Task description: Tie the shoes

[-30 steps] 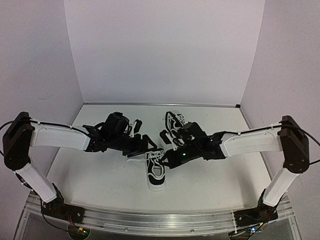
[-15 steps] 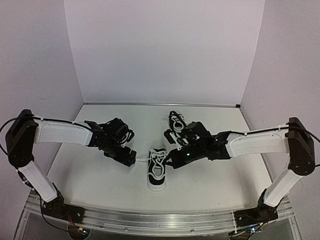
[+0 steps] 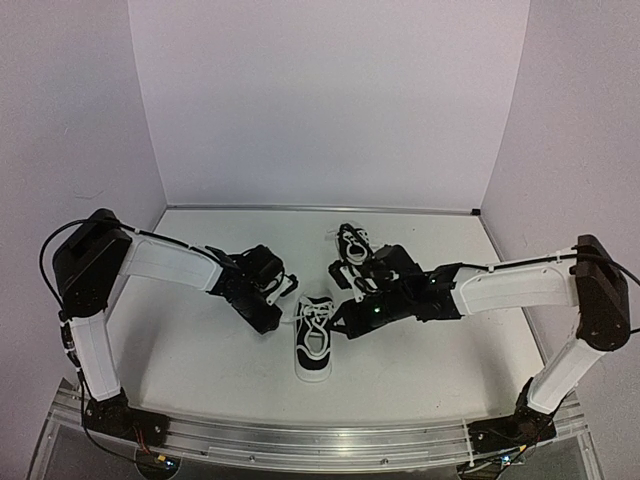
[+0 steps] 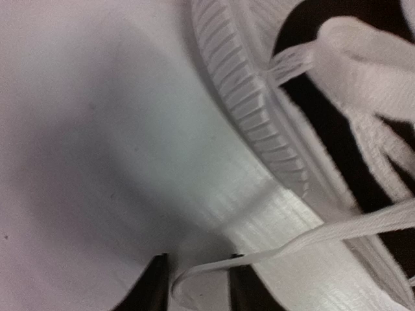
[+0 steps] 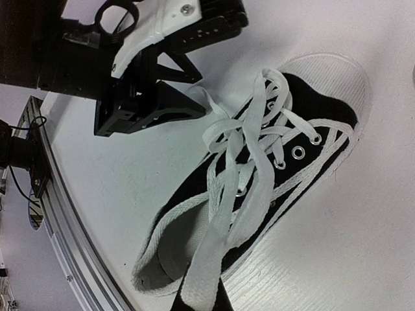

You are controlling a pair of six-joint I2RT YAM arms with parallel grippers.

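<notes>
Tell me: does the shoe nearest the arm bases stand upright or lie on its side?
Upright. From above, the near shoe shows its laces and opening facing up, sole down.

Top view high, from front, looking down; wrist views close, low — all share near shoe (image 3: 314, 340).

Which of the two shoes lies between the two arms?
The nearer shoe, closest to the front rail; the other shoe sits farther back, behind the right arm.
</notes>
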